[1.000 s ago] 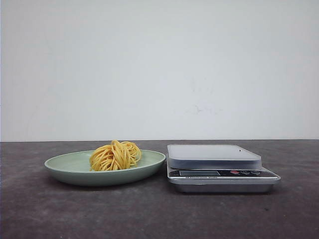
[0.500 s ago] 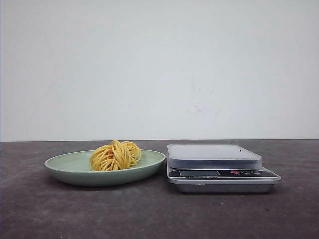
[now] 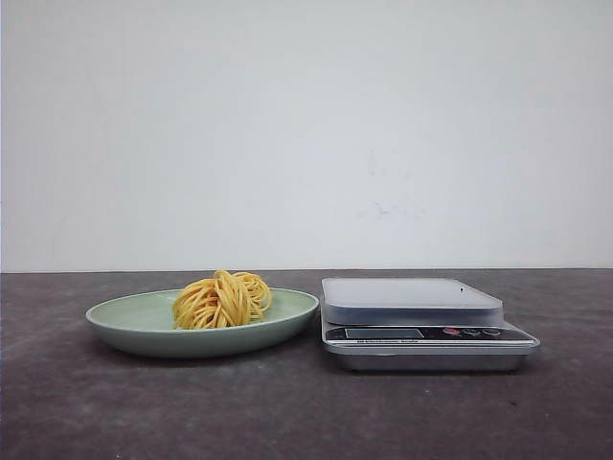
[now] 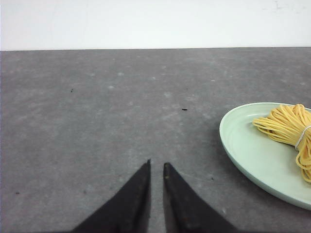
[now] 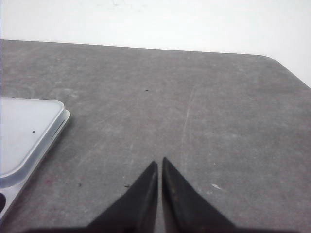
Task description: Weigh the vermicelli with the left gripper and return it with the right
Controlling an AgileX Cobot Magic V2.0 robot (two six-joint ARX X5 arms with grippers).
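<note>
Vermicelli (image 3: pixel 222 299) on plate (image 3: pixel 134 321) beside scale (image 3: pixel 412 302), apart from left gripper (image 4: pixel 156 166) & right gripper (image 5: pixel 160 162), both nearly closed, empty.

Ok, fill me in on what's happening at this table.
Nothing is being held. The vermicelli bundle lies on the green plate, and the scale beside it has a bare platform. The left end effector hovers over the table near the plate, the right end effector near the scale, both nearly closed and holding nothing. This fits either the noodles waiting to be weighed or already returned.
</note>
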